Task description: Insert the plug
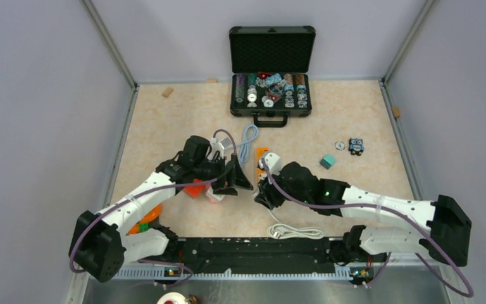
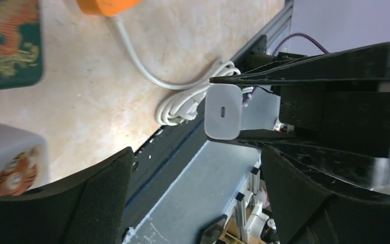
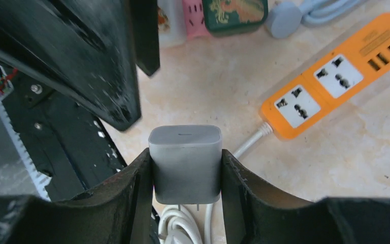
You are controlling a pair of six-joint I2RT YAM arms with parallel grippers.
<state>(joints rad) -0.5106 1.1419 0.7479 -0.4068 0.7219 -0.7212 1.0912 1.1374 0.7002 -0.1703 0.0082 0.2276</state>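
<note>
My right gripper (image 3: 185, 155) is shut on a white charger plug (image 3: 185, 168), its two prongs pointing down, held above the table. The orange power strip (image 3: 330, 81) lies ahead to its right with two sockets and a row of USB ports facing up. In the top view the right gripper (image 1: 262, 190) sits just near of the strip (image 1: 261, 156). My left gripper (image 1: 237, 180) is open and empty, facing the right one. In the left wrist view the left gripper (image 2: 198, 193) looks at the plug (image 2: 223, 112) from the end with the USB slot.
The strip's white cable lies coiled (image 1: 297, 231) near the front rail. A blue cable (image 1: 248, 142) lies behind the strip. An open black case (image 1: 271, 95) of chips stands at the back. A teal cube (image 1: 328, 161) and small parts (image 1: 355, 145) lie right. Boxes (image 1: 196, 189) sit under the left arm.
</note>
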